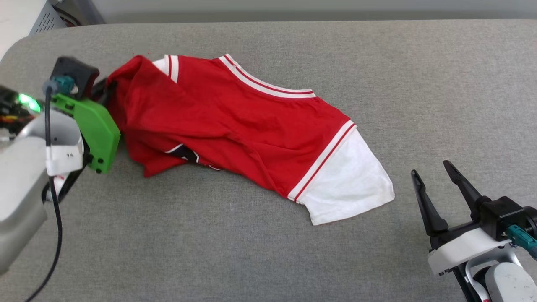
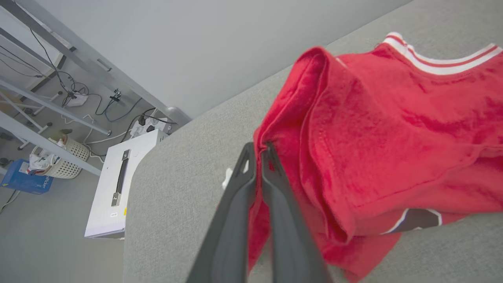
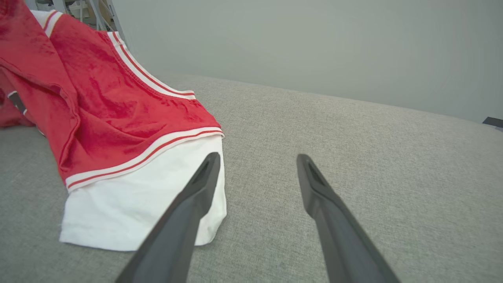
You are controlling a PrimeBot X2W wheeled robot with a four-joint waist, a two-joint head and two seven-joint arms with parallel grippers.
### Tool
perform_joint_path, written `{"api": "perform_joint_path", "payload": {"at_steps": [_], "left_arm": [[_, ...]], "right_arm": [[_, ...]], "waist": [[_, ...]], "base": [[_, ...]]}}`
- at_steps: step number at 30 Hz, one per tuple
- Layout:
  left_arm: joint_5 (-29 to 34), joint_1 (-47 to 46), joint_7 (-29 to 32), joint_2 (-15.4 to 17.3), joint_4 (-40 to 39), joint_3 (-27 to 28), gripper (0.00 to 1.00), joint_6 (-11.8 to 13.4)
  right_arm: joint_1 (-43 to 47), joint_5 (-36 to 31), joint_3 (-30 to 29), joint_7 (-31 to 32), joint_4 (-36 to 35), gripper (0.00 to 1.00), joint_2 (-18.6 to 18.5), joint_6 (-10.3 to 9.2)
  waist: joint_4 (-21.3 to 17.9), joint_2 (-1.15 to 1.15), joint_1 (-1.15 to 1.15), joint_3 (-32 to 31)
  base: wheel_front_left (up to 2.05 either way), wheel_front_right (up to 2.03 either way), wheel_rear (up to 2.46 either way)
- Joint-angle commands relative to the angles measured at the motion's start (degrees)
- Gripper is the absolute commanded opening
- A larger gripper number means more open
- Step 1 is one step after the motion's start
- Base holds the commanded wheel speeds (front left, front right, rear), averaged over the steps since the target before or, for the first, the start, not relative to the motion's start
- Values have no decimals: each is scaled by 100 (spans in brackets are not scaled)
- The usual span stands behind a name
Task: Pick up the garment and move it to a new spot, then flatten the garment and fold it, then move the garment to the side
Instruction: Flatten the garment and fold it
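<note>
The left forearm (image 1: 21,176) is pale grey, with a bright green plate (image 1: 94,130) set with dark screws (image 1: 99,160), a black camera block (image 1: 75,75), a teal plug (image 1: 63,84), a black cable (image 1: 54,209) and a green light (image 1: 26,100). The right gripper (image 1: 434,174) has long, tapered dark fingers (image 1: 428,205) on a white housing (image 1: 465,247).

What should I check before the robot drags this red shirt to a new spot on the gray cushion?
1. Grip: left claw shut on the garment at its red edge: ok.
2. Spare arm: right claw open, apart from the cloth: ok.
3. Flatness: garment lying flat: not ok, bunched near the left claw.
4. Far end: white sleeve free on the gray cushion: ok.
5. Number of layers pinched: cannot tell.
</note>
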Motion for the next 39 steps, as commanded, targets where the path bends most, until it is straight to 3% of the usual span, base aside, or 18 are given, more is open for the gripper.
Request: {"api": "perform_joint_path", "payload": {"at_steps": [1, 6, 8, 9, 10, 15, 16, 17, 20, 22, 29, 32, 36, 39], "left_arm": [[-16, 220, -92, -74, 170, -43, 0, 80], [-168, 627, -383, -383, 874, -133, 0, 68], [-271, 772, -479, -585, 1158, -171, 0, -16], [-377, 978, -668, -941, 1577, -241, 0, -138], [-429, 1040, -746, -1071, 1718, -243, 0, -180], [-589, 1163, -1115, -1485, 2347, -189, 0, -334], [-568, 1155, -1297, -1546, 2454, -159, 17, -312], [-510, 1171, -1649, -1612, 2575, -103, 100, -209], [-434, 1214, -2062, -1684, 2626, 60, 100, -1], [-308, 1288, -2185, -1698, 2461, 259, 100, 289], [809, 2337, -2212, -1627, 379, 1579, 100, 1476], [1240, 2867, -2213, -1677, -350, 2018, 100, 1817], [1794, 3488, -2213, -1858, -1087, 2519, 100, 2129], [2165, 3858, -2214, -2045, -1381, 2807, 100, 2233]], "right_arm": [[-12, -3, 16, -55, 26, 100, 9, -3], [-131, -16, 75, -35, 30, 100, -30, -3], [-167, -23, 82, -17, 31, 100, -47, -3], [-194, -41, 91, 10, 23, 100, -65, -3], [-191, -45, 72, 17, 22, 100, -71, -3], [-162, -66, 18, 60, -20, 100, -118, -3], [-157, -70, 6, 72, -35, 100, -124, -3], [-146, -72, 8, 76, -75, 100, -134, -3], [-141, -44, -15, 79, -131, 100, -162, -3], [-141, -5, -62, 88, -178, 100, -204, -3], [-429, 16, -184, 262, -458, 100, -641, -3], [-737, 49, -68, 446, -587, 100, -915, -3], [-1292, 302, 461, 1011, -642, 100, -1447, -3], [-1729, 823, 1215, 1924, -641, 100, -1960, -3]], "waist": [[-6, 0, 0, 38], [-74, 0, 0, 194], [-89, 0, 0, 256], [-110, 0, 0, 325], [-108, 0, 0, 337], [-78, 0, 0, 302], [-59, 0, 0, 268], [-33, 0, 0, 184], [12, 0, 0, 44], [72, 0, 0, -73], [336, 0, 0, -394], [414, 0, 0, -437], [502, 0, 0, -451], [563, 0, 0, -448]], "base": [[0, 0, 0], [0, 0, 0], [0, 0, 0], [0, 0, 0], [0, 0, 0], [0, 0, 0], [0, 0, 0], [0, 0, 0], [0, 0, 0], [0, 0, 0], [0, 0, 0], [0, 0, 0], [0, 0, 0], [0, 0, 0]]}}
